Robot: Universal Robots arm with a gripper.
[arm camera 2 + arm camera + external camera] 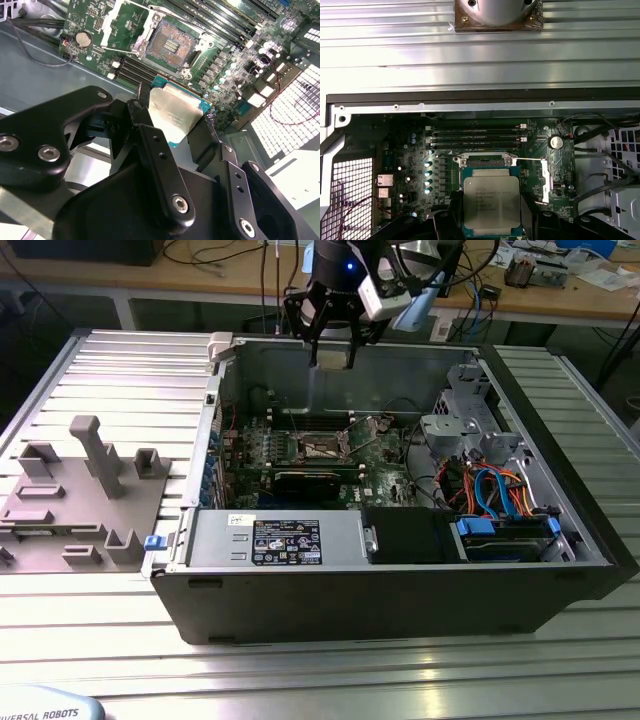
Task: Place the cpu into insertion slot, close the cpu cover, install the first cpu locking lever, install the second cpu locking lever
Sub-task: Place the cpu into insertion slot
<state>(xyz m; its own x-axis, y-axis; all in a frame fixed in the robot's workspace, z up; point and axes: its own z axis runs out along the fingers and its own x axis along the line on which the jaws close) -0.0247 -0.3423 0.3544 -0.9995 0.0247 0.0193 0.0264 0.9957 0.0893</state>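
1. Gripper [172,122]: black fingers closed on the cpu, clamping two opposite edges.
2. Cpu [175,114]: flat square chip with a grey metal top and green rim. Held in the air over the case, well apart from the slot. Judged light, stiff and smooth; the underside is likely delicate, so the edge hold suits it.
3. Slot [167,46]: square socket on the board [300,455], bare, with its contact field showing. Its pins are judged easily bent.
4. Cover [110,35]: silvery frame, apparently swung open beside the slot.
5. Case [400,590]: open and crowded with cables, lying on a ribbed metal bench [100,370].
6. Fixture [80,490]: grey, on the bench at the exterior view's left.
7. Room: cluttered desk [560,295] behind.
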